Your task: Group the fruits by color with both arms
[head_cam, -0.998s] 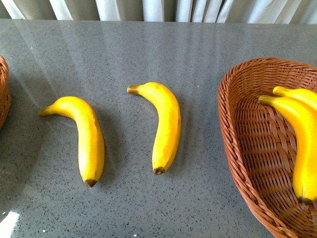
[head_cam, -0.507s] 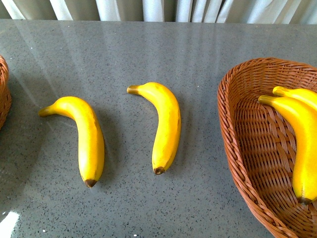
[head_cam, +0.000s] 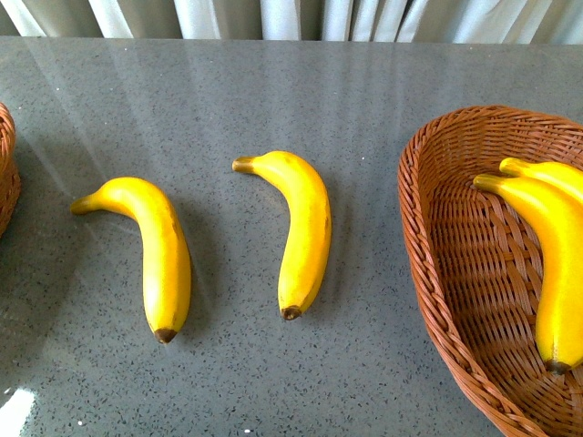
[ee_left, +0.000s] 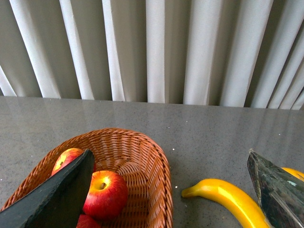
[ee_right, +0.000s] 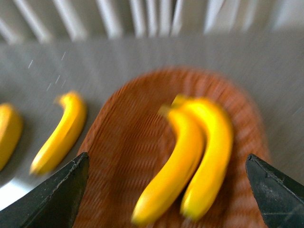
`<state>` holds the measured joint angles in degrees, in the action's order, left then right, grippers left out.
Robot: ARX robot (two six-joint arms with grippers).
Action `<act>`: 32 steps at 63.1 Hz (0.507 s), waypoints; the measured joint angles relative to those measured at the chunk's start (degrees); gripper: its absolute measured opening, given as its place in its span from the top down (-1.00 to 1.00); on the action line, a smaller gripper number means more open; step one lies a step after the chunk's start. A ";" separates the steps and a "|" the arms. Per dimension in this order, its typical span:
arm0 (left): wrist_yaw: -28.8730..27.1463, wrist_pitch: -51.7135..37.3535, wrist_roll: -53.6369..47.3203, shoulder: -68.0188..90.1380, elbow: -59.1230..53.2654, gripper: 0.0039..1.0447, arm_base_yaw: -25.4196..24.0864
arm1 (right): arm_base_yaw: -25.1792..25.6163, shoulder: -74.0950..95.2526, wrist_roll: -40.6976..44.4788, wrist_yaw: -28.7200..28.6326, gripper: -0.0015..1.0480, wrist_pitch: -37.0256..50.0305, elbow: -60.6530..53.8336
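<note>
My right pincer (ee_right: 166, 156) gapes empty over the banana basket (head_cam: 419, 273). The nearer loose banana (head_cam: 305, 232) lies on the worktop (head_cam: 228, 91) left of it, long axis running away from me, stem far.

Bare along the table's (head_cam: 273, 82) far edge, corner to corner, and along the front edge. Blocked mid-table by left banana (head_cam: 162, 259) and middle banana (head_cam: 305, 232), lying apart, open lane between. Another open lane between middle banana and right basket (head_cam: 424, 264), half filled by two bananas (head_cam: 557, 264). Left basket (head_cam: 7, 173) crowding the left edge.
</note>
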<state>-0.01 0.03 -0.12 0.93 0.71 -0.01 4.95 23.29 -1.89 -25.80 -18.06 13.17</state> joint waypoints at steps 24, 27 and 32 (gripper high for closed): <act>0.00 0.00 0.00 0.00 0.00 -0.83 0.00 | -19.65 39.82 0.20 13.33 -0.82 22.93 21.27; 0.00 0.00 0.00 0.00 0.00 -0.83 0.00 | -22.80 44.96 -1.29 14.27 -0.82 22.53 24.85; -0.02 0.00 0.00 0.00 0.00 -0.83 0.00 | -27.06 52.96 -3.89 16.09 -0.82 23.30 30.62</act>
<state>-0.03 0.03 -0.12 0.93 0.71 -0.01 -22.11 76.25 -5.78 -9.72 5.23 43.79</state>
